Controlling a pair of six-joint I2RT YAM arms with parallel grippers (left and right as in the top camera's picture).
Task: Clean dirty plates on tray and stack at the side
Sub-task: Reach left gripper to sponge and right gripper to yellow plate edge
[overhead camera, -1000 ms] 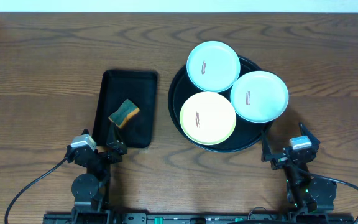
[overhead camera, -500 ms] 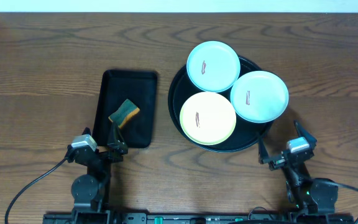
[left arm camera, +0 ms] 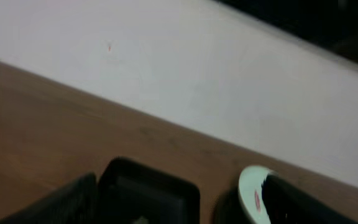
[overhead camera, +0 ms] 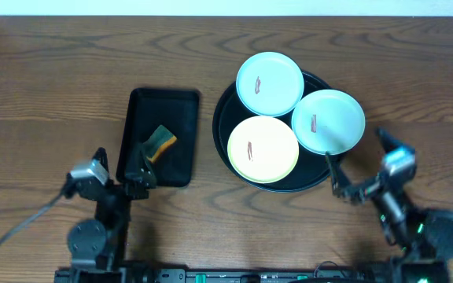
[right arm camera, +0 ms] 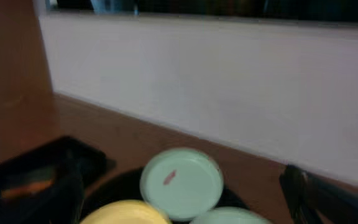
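The round black tray (overhead camera: pixel 225 134) holds three plates, each with a reddish-brown smear: a mint plate at the back (overhead camera: pixel 270 83), a mint plate at the right (overhead camera: pixel 328 121) and a yellow plate at the front (overhead camera: pixel 263 149). My right gripper (overhead camera: pixel 359 161) is open just off the tray's front right edge, holding nothing. My left gripper (overhead camera: pixel 120 167) is open at the near end of the rectangular tray, holding nothing. The right wrist view shows the back mint plate (right arm camera: pixel 181 182), the yellow plate (right arm camera: pixel 126 213) and the black tray (right arm camera: pixel 114 190). The left wrist view shows a mint plate's edge (left arm camera: pixel 252 190).
A rectangular black tray (overhead camera: pixel 175 134) at left centre holds a yellow-and-green sponge (overhead camera: pixel 156 143). It also shows in the left wrist view (left arm camera: pixel 148 190) and the right wrist view (right arm camera: pixel 55 162). A white wall runs along the table's far edge.
Both arms have risen and swung outward: the left wrist moved left, the right wrist moved right and up toward the tray's edge. The plates and sponge have not moved.
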